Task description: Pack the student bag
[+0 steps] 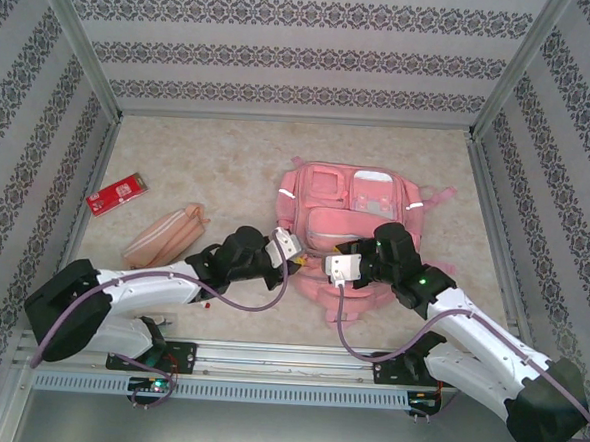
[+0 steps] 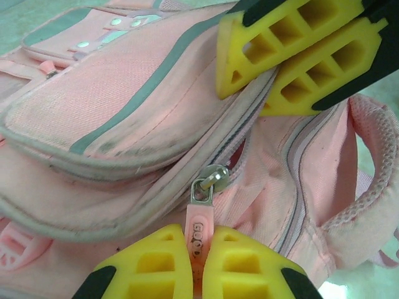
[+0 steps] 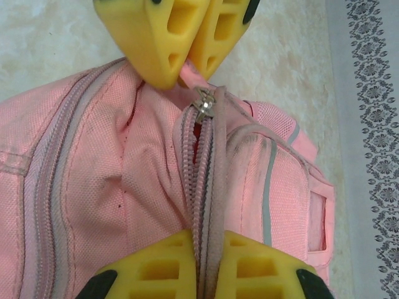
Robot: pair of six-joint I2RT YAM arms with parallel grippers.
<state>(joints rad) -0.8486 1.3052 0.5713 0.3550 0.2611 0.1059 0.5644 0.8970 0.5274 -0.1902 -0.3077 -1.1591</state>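
While both arms bent inward over the beige table (image 1: 229, 157), the left gripper (image 2: 196, 252) was pinched shut on the zipper pull (image 2: 201, 218) and the right gripper (image 3: 201, 252) was clamped on the zipper edge (image 3: 202, 199) of the pink student bag (image 1: 351, 199) (lying mid-table, patterned walls (image 1: 305, 56) around).

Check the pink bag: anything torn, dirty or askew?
No tear or spill. Grey grime marks the pocket piping of the student bag. Its zip is parted a little beside the slider, red showing inside; the left gripper is shut on the pull tab, the right gripper on the zip.
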